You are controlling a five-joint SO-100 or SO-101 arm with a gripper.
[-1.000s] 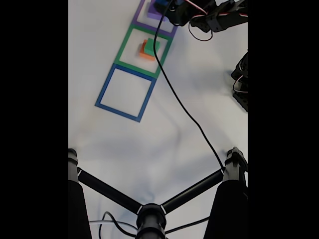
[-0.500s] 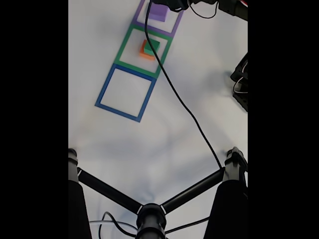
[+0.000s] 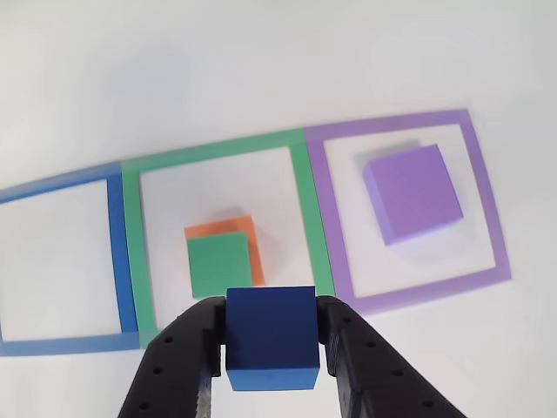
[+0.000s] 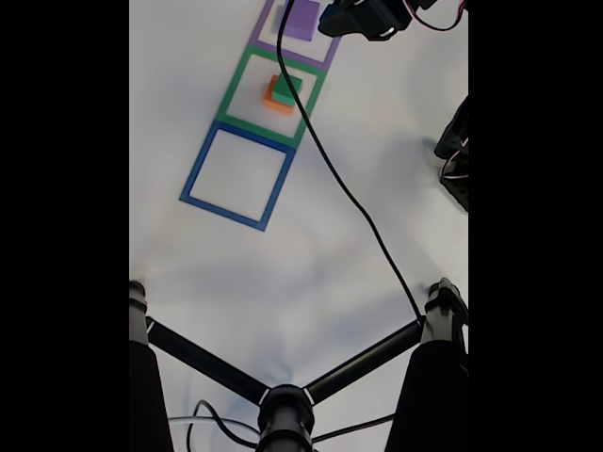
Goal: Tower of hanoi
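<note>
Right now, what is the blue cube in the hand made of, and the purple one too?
The blue cube, squeezed in the hand, looks like soft foam: matte, no shine, plain flat faces. The purple block looks like the same matte foam, though painted wood can't be ruled out. The square outlines around them look like thin flat tape.

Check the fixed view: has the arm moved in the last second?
Yes. The arm has shifted: its head no longer covers the purple block, which now shows clear in the purple outline. Head sits just right.
</note>
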